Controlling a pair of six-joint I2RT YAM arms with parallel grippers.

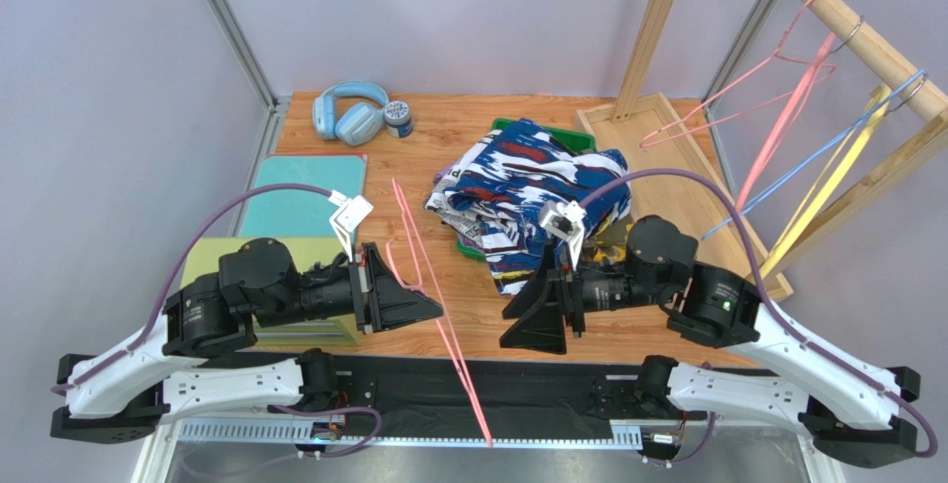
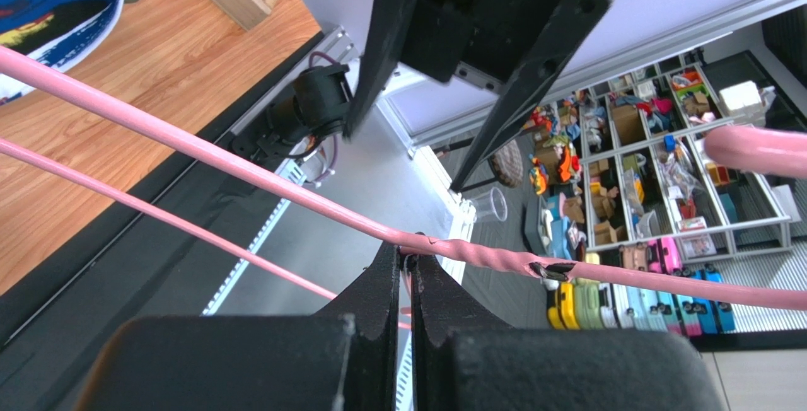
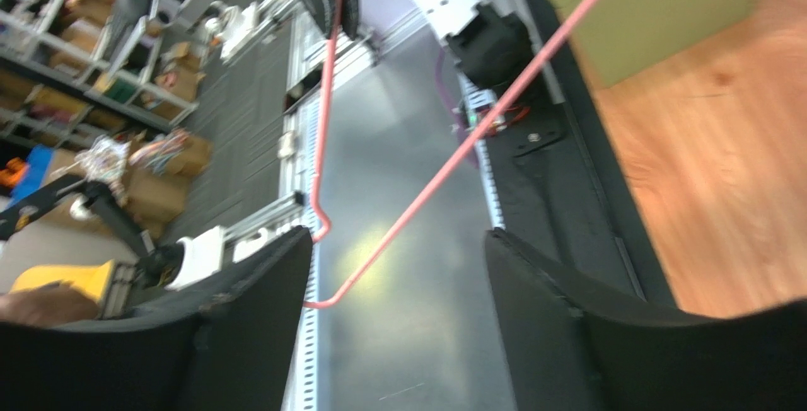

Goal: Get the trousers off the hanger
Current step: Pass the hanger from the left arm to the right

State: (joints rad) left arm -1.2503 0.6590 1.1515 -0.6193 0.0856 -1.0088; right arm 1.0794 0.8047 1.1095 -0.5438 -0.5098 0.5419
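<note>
A pile of trousers [image 1: 534, 177] lies on the wooden table, the blue-white-red print pair on top, black-and-white newsprint at its left edge [image 1: 462, 214] and a bit of yellow camouflage [image 1: 606, 250] at its right. The print also shows in the left wrist view [image 2: 57, 4]. A bare pink wire hanger [image 1: 445, 327] runs from mid-table past the near edge. My left gripper [image 1: 437, 309] is shut on the hanger's twisted neck [image 2: 474, 250], its tips [image 2: 407, 255] pinching the wire. My right gripper [image 1: 510, 327] is open and empty [image 3: 398, 241], right of the hanger [image 3: 426, 184].
A wooden rack [image 1: 657, 16] at the back right carries pink [image 1: 779, 94], blue [image 1: 823, 155] and yellow [image 1: 829, 177] hangers. Blue headphones [image 1: 348, 111] and a small jar [image 1: 398, 119] sit at the back left. A teal board [image 1: 295, 200] and an olive block [image 1: 200, 255] lie under the left arm.
</note>
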